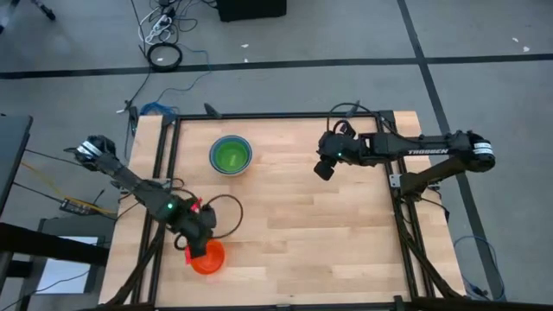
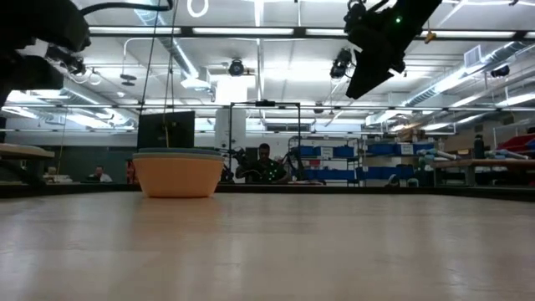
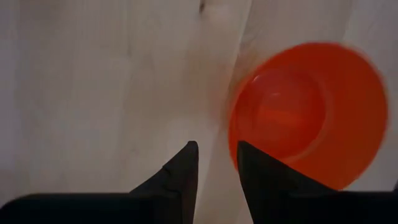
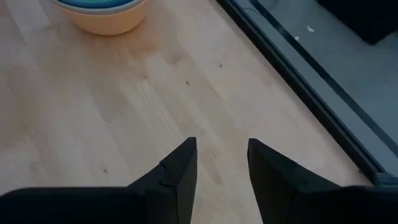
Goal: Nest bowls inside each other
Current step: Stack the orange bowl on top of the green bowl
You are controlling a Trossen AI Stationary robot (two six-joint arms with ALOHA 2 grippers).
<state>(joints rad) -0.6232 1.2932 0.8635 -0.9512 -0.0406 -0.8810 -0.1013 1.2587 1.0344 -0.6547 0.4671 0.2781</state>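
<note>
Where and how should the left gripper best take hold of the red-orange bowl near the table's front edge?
Probably by the rim, from above: the red-orange bowl sits upright, mouth open, so one finger of the left gripper could slip inside its thin wall and one outside.

One table (image 1: 346,225). Two arms, each with one two-finger gripper: left gripper (image 1: 192,249) at 8 o'clock, right gripper (image 1: 324,168) at 2 o'clock. One nested bowl stack (image 1: 230,155) at 11 o'clock; one separate red-orange bowl (image 1: 208,257) at 8 o'clock.

floor (image 1: 346,34): grey, cables | ceiling lights (image 2: 276,33): bright strips | shelving (image 2: 334,159)
</note>
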